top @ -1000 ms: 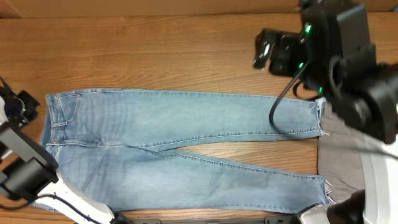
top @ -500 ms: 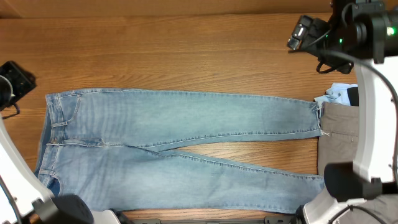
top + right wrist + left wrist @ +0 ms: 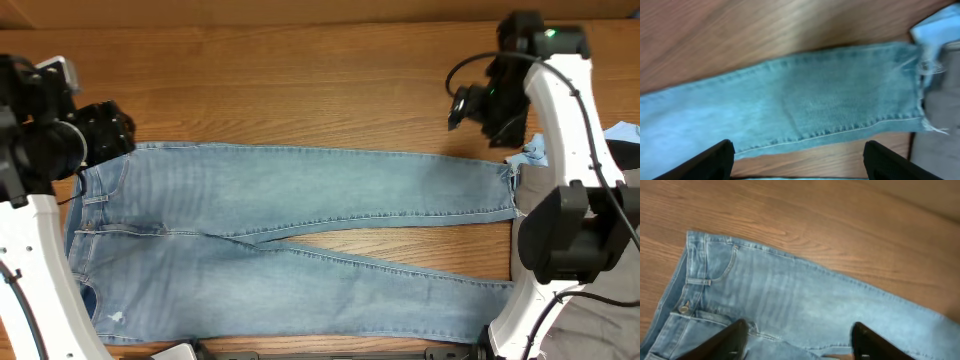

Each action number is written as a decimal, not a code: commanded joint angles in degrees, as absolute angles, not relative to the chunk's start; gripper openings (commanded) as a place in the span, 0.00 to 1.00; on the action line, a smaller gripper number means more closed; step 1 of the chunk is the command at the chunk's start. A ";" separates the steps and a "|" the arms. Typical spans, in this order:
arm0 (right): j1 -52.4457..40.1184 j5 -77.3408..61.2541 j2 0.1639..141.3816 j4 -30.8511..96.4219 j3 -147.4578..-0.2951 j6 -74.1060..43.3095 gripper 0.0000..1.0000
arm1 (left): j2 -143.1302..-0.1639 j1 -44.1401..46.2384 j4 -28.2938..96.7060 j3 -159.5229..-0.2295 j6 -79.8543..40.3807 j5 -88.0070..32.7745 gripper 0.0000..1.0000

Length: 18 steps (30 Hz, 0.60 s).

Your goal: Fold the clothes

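Observation:
The light blue jeans (image 3: 300, 200) lie flat on the wooden table, waist to the left and both legs running right to frayed hems. My left gripper (image 3: 104, 130) hovers over the waistband's upper corner. In the left wrist view it (image 3: 800, 342) is open above the fly and pocket area of the jeans (image 3: 790, 290), holding nothing. My right gripper (image 3: 466, 106) hangs just beyond the upper leg near its hem. The right wrist view shows it (image 3: 800, 162) open over that leg (image 3: 815, 100), nothing between its fingers.
Plain grey trousers (image 3: 545, 230) lie at the right, touching the hem ends, and also appear in the right wrist view (image 3: 940, 105). A pale-blue garment (image 3: 622, 133) and a black one (image 3: 630, 155) sit at the far right edge. Bare wood (image 3: 280, 90) stretches behind the jeans.
My left arm swung in from the left edge to above the waistband and its jaws opened. My right gripper moved out to the right and back, then came down toward the upper leg's hem.

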State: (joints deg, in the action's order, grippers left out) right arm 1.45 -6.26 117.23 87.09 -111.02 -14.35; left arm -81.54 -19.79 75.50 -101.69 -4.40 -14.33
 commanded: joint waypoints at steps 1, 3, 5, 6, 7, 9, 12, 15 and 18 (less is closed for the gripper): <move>1.30 -7.60 117.19 83.57 -102.00 -13.02 0.89 | -82.11 -17.61 75.64 -102.89 -3.16 -12.64 0.80; 1.30 -7.60 117.19 80.20 -95.94 -13.04 0.90 | -82.72 -16.99 75.88 -102.89 -3.16 -12.62 0.83; 1.32 -7.62 117.19 76.03 -89.89 -13.08 0.91 | -83.50 -16.73 76.36 -102.89 -3.16 -12.69 0.84; 1.37 -7.62 117.19 74.02 -87.48 -13.28 0.92 | -83.94 -16.69 76.55 -102.87 -3.16 -12.69 0.84; 1.37 -7.62 117.19 71.99 -85.38 -13.28 0.92 | -84.38 -16.69 76.75 -102.87 -3.16 -12.78 0.84; 1.37 -7.64 117.19 68.12 -82.15 -13.39 0.93 | -85.30 -16.67 77.23 -102.87 -3.16 -13.17 0.84; 1.34 -7.64 117.19 63.48 -79.20 -13.52 0.93 | -86.72 -16.67 78.04 -102.87 -3.16 -13.41 0.84; 1.26 -7.62 117.19 60.42 -77.71 -14.50 0.92 | -87.48 -16.51 78.70 -102.87 -3.16 -13.58 0.84; 1.23 -7.64 117.19 57.23 -76.12 -16.56 0.86 | -87.66 -16.08 79.72 -102.87 -3.18 -13.58 0.84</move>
State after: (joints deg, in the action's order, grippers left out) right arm 1.41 -6.81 116.51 61.12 -78.37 -15.16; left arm -87.46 -16.84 78.96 -101.69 -4.05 -13.26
